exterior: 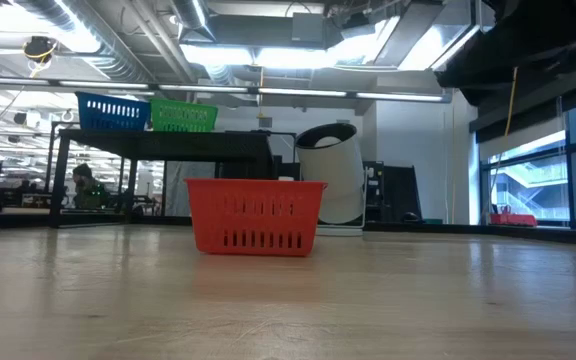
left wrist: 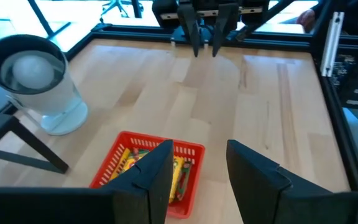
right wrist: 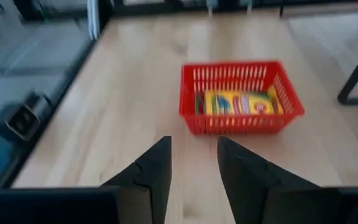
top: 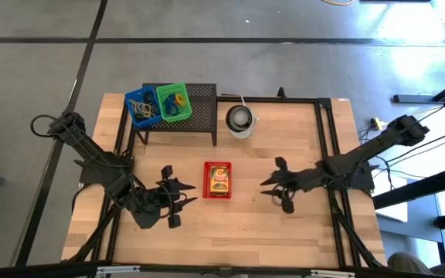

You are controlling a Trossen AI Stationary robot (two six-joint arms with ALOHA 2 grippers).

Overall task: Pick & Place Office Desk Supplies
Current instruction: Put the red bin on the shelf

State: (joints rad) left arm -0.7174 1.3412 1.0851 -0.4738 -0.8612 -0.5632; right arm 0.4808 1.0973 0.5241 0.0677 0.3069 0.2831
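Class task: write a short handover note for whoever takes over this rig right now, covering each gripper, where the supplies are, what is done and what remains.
Left gripper: open, empty, left of the red basket.
Right gripper: open, empty, right of that basket.
Supplies: yellow crayon-type box in the red basket, mid-table. Coloured loops in the blue basket and green basket, both on the black rack. White container stands beside the rack.
Done: those items binned.
Left: no loose supplies visible on the table; confirm before stopping.

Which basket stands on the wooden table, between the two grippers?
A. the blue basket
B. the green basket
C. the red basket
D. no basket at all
C: the red basket sits on the bare table between both arms, while the blue basket and the green basket stand up on the black rack.
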